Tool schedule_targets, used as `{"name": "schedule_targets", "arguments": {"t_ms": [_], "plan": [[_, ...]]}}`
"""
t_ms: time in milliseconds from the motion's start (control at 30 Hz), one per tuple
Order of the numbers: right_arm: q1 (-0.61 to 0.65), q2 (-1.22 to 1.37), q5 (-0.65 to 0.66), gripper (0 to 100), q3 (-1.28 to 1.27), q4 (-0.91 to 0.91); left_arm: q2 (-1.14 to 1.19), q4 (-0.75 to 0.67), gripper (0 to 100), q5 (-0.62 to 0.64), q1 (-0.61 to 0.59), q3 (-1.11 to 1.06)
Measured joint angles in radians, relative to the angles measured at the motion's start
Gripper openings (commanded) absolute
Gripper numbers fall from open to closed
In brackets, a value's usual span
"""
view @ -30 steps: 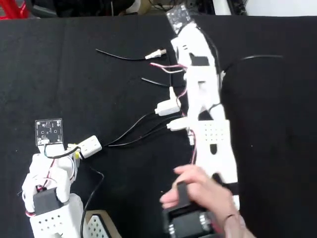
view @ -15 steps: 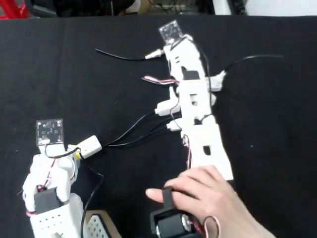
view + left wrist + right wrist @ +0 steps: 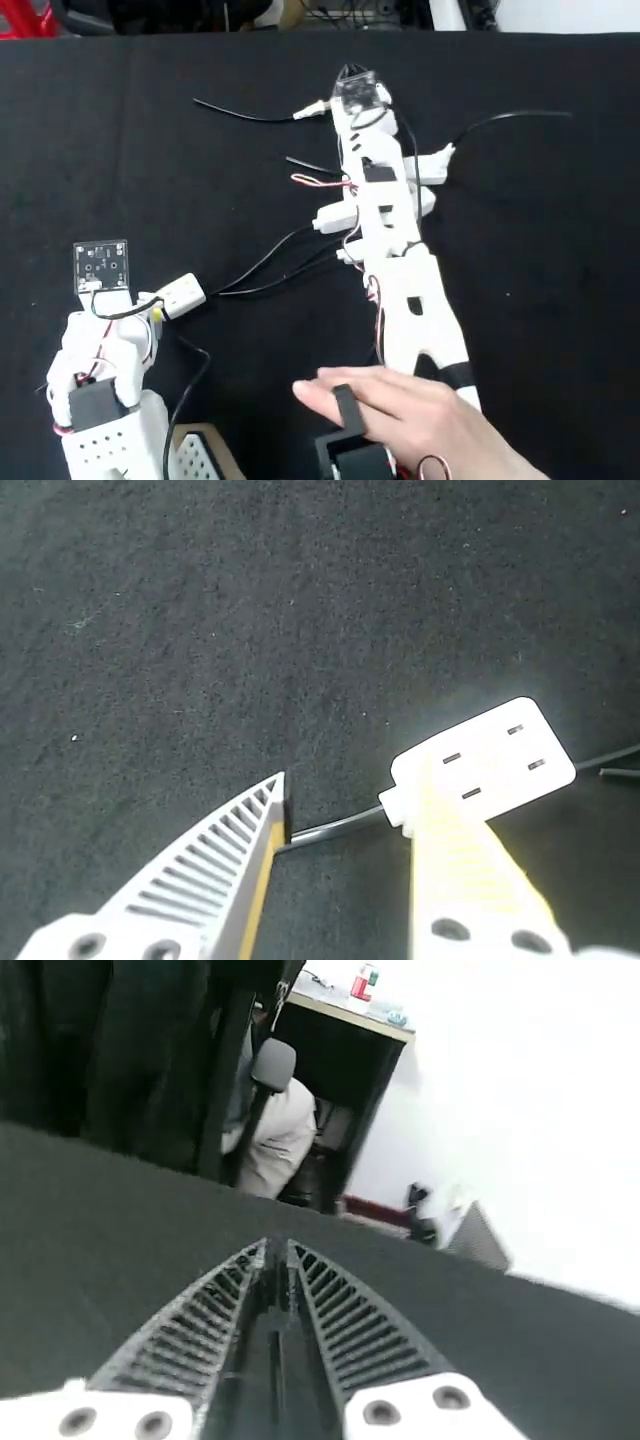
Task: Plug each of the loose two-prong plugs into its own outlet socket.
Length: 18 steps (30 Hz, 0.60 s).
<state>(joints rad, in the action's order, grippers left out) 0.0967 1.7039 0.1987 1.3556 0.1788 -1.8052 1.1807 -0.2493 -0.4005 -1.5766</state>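
Two states: left end effector [image 3: 345, 792] apart beside outlet socket [image 3: 485, 755]; right end effector [image 3: 278, 1250] together, empty.
Plugs [image 3: 335, 215] likely light, rigid, cord-tugged; grip body sides.

The left arm [image 3: 100, 375] and right arm [image 3: 400, 250] are white plastic, with black motors. The left claw [image 3: 345, 785] is ribbed, yellow-edged.

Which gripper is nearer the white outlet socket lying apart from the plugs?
Left. The left gripper sits right at the outlet socket, one fingertip beside it; the right gripper is far off across the table, past the plugs.
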Motion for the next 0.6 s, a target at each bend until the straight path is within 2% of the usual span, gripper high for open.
{"name": "schedule_targets", "arguments": {"t_ms": [100, 333, 433, 533, 600], "plan": [[0.000, 0.000, -0.101, 1.2, 0.000, 0.000, 0.000, -0.006, 20, 0.000, 0.000, -0.006], [0.000, 0.000, -0.180, 1.3, 0.051, -0.029, -0.002, -0.069, 20, 0.000, 0.000, -0.046], [0.000, 0.002, -0.305, 1.3, 0.137, -0.184, -0.002, -0.072, 20, 0.000, 0.000, -0.052], [-0.002, -0.015, -0.468, 1.3, 0.241, -0.457, 0.000, -0.072, 20, 0.000, 0.000, -0.052], [-0.002, -0.054, -0.531, 1.3, 0.244, -0.654, 0.000, -0.072, 20, 0.000, 0.000, -0.052]]}}
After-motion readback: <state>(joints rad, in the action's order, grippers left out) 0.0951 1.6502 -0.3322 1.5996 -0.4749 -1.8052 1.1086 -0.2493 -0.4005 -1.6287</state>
